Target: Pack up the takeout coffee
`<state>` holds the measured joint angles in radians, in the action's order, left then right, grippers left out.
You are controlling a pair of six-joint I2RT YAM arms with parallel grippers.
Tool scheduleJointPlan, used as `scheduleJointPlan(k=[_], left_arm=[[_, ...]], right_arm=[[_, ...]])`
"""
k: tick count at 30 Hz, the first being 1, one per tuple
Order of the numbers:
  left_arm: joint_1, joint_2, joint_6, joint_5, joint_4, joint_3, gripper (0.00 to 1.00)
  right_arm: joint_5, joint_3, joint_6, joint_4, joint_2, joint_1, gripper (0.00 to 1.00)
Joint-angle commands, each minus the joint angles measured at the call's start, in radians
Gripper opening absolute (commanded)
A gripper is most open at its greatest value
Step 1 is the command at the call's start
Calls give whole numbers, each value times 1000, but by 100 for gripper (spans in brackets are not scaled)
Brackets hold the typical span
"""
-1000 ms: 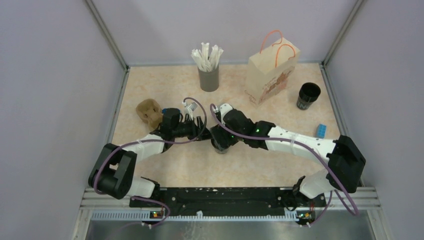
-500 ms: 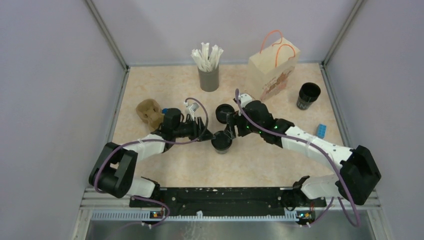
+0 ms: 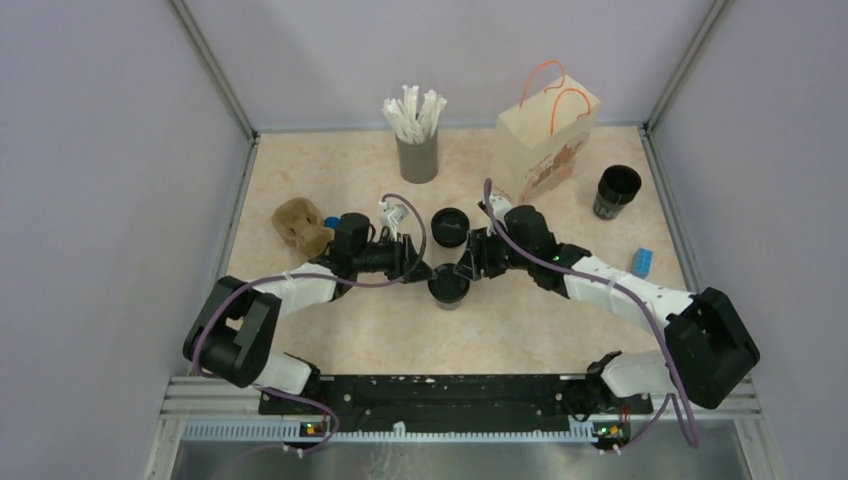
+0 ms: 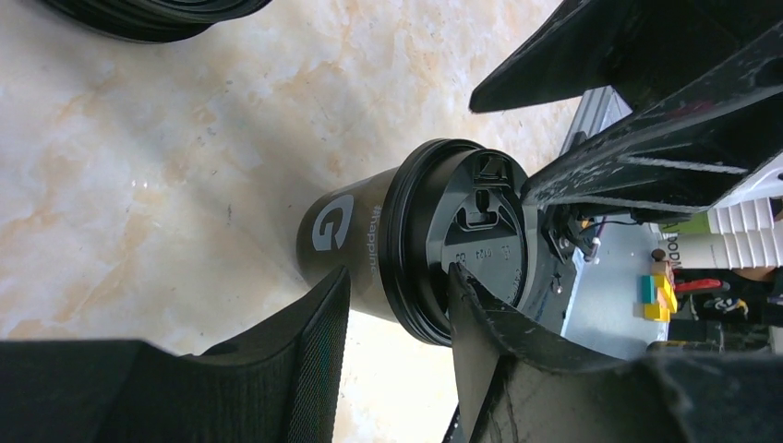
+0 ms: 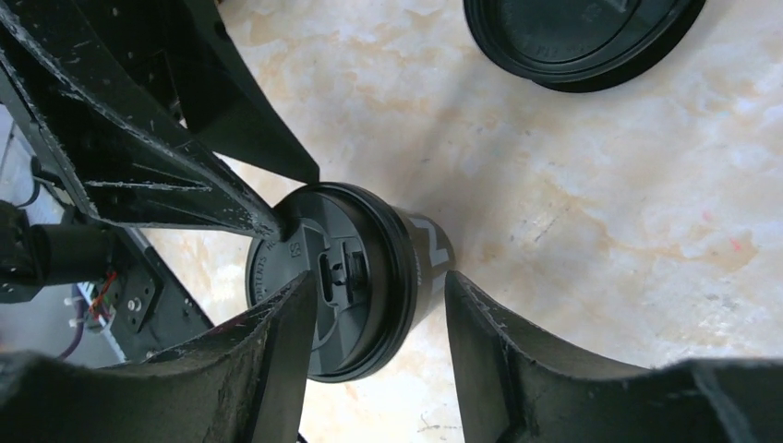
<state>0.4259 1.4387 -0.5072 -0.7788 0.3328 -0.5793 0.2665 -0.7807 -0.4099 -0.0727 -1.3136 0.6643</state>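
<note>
The takeout coffee (image 3: 448,288) is a black cup with a lid on, upright at the table's middle. It shows pale print in the left wrist view (image 4: 369,245) and in the right wrist view (image 5: 406,263). My left gripper (image 3: 418,270) is open at the cup's left. In its wrist view (image 4: 397,272) one finger lies beside the cup wall and the other over the lid's edge. My right gripper (image 3: 468,268) is open at the cup's right. In its wrist view (image 5: 380,277) it straddles the cup's top. A loose black lid (image 3: 451,227) lies just behind the cup.
A paper bag (image 3: 540,150) with orange handles stands at the back right. A second, open black cup (image 3: 617,190) stands beside it. A grey straw holder (image 3: 417,155) is at the back centre, a brown cup carrier (image 3: 298,222) at the left, a blue brick (image 3: 642,262) at the right.
My right arm swung back and right off the cup, uncovering the loose lid, then came down at the cup's right side. My left gripper edged right toward the cup.
</note>
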Motion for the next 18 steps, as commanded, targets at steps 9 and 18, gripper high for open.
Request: scheduleJointPlan(k=[9,18], left_arm=[[70,63,111,32,-59,-34,46],[86,67,118,85,-41,-2,44]], right_arm=[[81,167,-66,197,49,-12,47],[32,389,-140,383,87,-12,37]])
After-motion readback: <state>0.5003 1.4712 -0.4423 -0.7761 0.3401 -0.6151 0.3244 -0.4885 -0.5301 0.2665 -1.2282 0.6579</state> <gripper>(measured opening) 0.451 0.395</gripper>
